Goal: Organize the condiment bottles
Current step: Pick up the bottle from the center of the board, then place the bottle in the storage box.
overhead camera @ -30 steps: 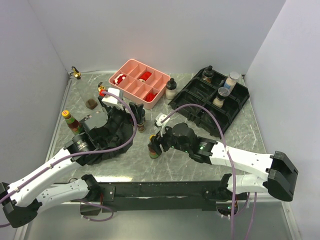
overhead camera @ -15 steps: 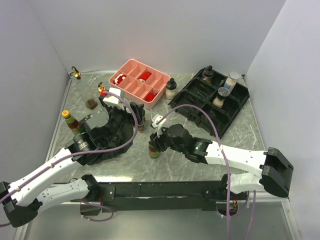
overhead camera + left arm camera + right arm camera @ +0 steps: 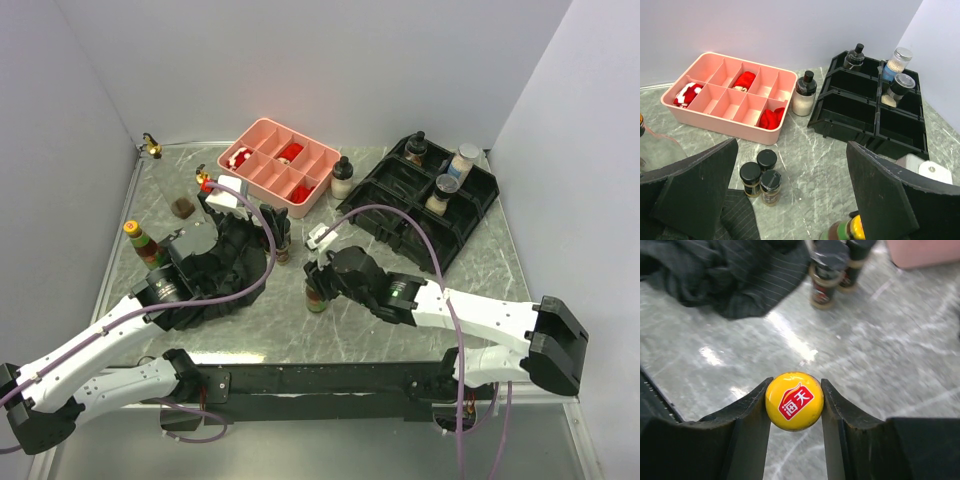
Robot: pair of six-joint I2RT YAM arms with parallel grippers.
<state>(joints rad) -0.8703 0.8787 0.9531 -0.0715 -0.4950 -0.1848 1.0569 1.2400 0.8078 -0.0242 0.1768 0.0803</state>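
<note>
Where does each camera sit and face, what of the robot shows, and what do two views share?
Top external: above and behind, looking down on the table; both arms show.
Left wrist: faces the pink tray and far wall; open left gripper frames it.
Right wrist: looks down; right gripper shut on the yellow-capped bottle.
Shared: both wrists see the spice jars.

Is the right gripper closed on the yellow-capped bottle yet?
Shut on it: the right gripper holds the yellow-capped bottle, both fingers pressed against the cap's sides with no gap.
</note>
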